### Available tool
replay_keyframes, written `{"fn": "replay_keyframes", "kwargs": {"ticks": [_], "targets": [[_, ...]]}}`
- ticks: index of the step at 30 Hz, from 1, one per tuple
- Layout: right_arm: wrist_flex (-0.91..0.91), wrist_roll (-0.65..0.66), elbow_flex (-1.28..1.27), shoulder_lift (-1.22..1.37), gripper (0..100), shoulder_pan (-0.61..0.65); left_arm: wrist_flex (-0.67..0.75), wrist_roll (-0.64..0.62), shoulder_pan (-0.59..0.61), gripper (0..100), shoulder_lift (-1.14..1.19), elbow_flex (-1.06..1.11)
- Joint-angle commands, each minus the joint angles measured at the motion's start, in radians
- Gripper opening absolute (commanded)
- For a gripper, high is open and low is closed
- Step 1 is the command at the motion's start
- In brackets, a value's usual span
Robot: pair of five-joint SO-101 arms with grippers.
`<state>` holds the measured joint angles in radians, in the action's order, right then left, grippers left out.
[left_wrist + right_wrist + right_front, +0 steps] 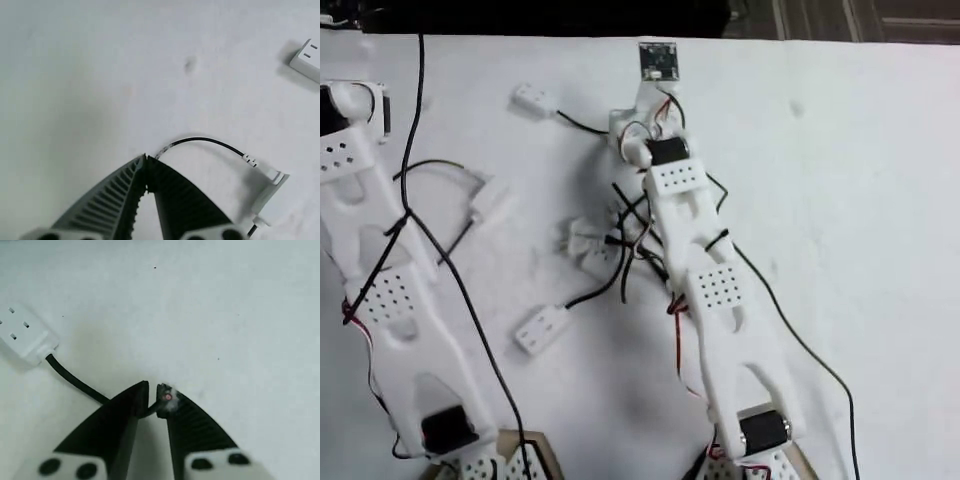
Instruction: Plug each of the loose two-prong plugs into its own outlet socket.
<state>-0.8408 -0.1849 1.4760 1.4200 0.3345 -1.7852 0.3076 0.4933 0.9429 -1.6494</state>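
Note:
My left gripper [146, 159] is shut, its ribbed fingers [175, 200] pressed together just above the table. A black cord [200, 140] runs out from behind its tips to a white two-prong plug [270, 185] lying close by. A white outlet socket [307, 57] lies farther off. My right gripper [152, 390] is shut on a thin black cord [75, 381] that leads to that same white socket [22, 335]. In the high view the right arm [675, 180] ends beside that socket [532, 100]. The plug [490, 200] lies beside the left arm [390, 290].
Another socket [542, 328] lies between the arms, its cord running into a tangle of black wires [625, 250] around a white plug piece [588, 243]. A small circuit board [658, 60] sits at the far edge. Bare white table [860, 200] stretches to the right.

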Motion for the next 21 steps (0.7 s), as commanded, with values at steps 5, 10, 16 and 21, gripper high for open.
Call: {"fn": "replay_keyframes", "kwargs": {"ticks": [5, 10, 16, 21], "targets": [[-0.209, -0.002, 0.198, -0.059, 1.8, -0.035, 0.0, -0.005, 0.047, 2, -0.018, -0.023], [-0.374, 0.0, 0.189, -0.174, 1.8, -0.036, -0.003, -0.008, 0.064, 2, -0.05, -0.02], [-0.555, 0.008, 0.19, -0.338, 1.7, -0.038, -0.005, -0.009, 0.11, 2, -0.119, -0.018], [-0.687, 0.069, 0.19, -0.489, 1.7, -0.024, -0.005, -0.015, 0.139, 2, -0.194, -0.017]]}}
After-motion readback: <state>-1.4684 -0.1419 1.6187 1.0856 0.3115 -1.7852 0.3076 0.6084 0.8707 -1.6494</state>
